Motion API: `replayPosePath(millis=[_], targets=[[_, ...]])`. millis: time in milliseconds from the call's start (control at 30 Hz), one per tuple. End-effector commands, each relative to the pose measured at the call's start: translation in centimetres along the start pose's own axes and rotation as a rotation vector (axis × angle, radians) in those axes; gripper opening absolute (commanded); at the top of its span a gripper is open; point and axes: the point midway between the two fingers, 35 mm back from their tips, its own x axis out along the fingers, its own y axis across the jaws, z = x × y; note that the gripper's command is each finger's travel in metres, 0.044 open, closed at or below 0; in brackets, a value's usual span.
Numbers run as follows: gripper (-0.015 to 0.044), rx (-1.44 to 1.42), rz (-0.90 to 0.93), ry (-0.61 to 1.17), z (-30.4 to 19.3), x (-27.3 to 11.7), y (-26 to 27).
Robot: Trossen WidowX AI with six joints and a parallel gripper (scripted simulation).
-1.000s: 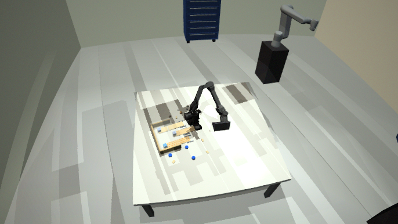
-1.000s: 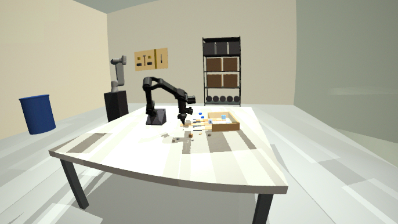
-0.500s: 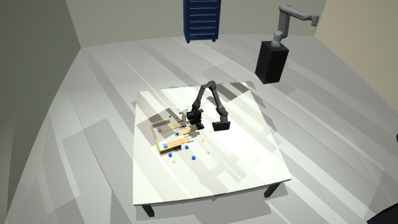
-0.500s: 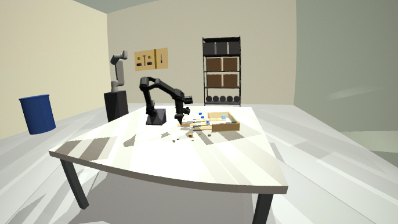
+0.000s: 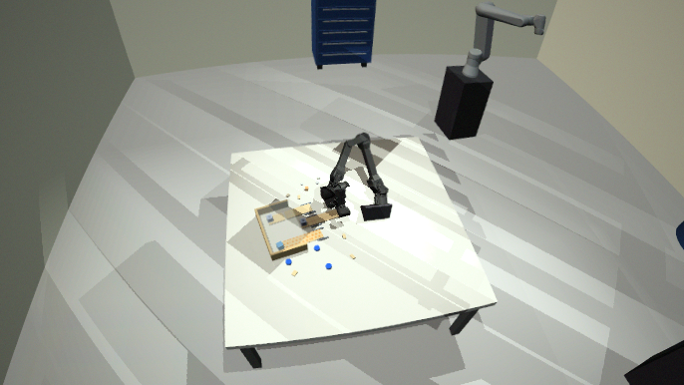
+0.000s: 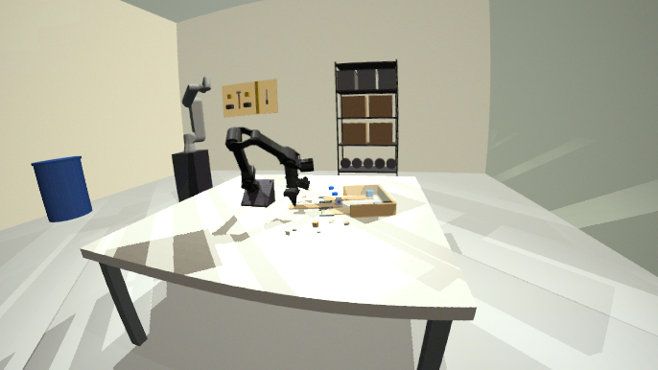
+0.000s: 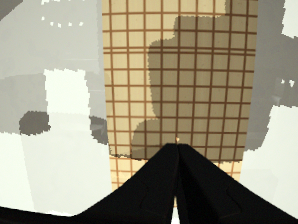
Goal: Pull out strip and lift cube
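The gripper (image 7: 177,145) is seen with jaws fully closed, pressed tip-down on the near end of a tan gridded strip (image 7: 180,43). Bare table (image 5: 379,279) lies toward 3 o'clock. The strip runs toward 9 o'clock, carrying the cube (image 5: 302,219) at the tray (image 5: 264,230) mouth.

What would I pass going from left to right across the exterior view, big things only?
Blue round bin → grey arm on a black pedestal → black robot arm, its shut gripper down on the gridded tan strip → open wooden tray, with the dark metal shelf rack behind.
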Motion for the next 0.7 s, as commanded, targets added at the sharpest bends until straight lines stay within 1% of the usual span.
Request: replayPosePath(millis=[0,667], targets=[[0.0,-0.009,0.002,0.031,-1.48,0.52,0.14],[0.0,-0.009,0.002,0.031,-2.02,0.51,0.12]])
